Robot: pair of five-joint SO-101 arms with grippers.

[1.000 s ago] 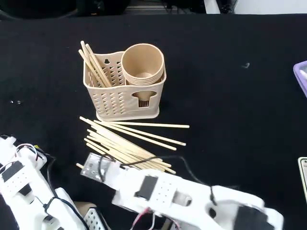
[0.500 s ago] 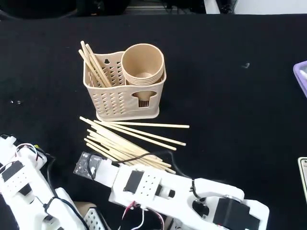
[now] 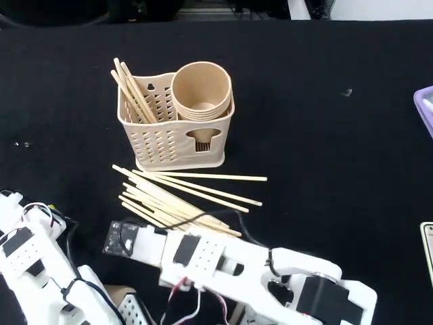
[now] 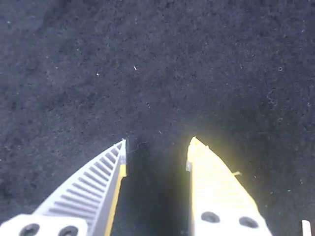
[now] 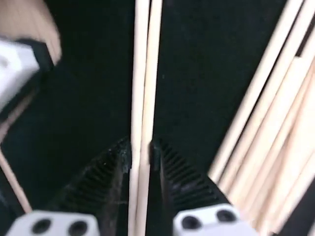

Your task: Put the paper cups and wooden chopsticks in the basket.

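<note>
In the right end effector (image 5: 140,145) sit two chopsticks (image 5: 143,59).

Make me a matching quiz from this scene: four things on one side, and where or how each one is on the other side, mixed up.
Things:
1. paper cups
2. loose chopsticks
3. left tool
4. right tool

States:
A. open over bare table
B. stacked inside the basket
C. shut on a chopstick pair
D. lying on the table between the basket and the arms

Pairs: 1-B, 2-D, 3-A, 4-C.
</note>
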